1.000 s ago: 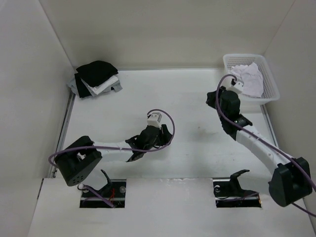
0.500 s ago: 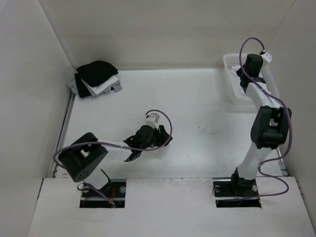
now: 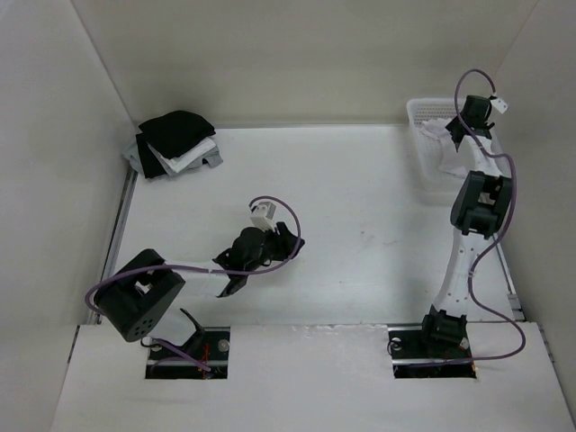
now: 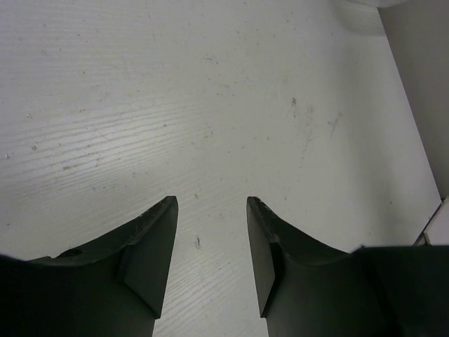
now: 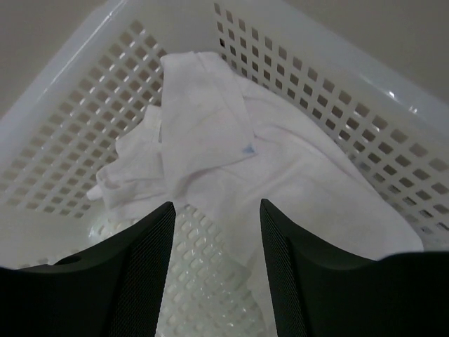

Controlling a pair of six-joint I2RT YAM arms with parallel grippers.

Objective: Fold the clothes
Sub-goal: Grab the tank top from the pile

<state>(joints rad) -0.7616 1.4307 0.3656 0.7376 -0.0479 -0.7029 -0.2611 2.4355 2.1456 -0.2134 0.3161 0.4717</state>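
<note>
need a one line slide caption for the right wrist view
Open right gripper hangs over the crumpled white top lying in a perforated plastic basket.

**Right arm [image 3: 457,261] reaches down over the basket [image 5: 91,91]**

Down it swings from its higher reach and now it reaches low. The right gripper [image 5: 216,205] hangs above the basket, its jaws sprung apart after being pinched, and the white top [image 5: 210,133] lies loose beneath. The left gripper [image 4: 210,202] edges back leftward.
</note>
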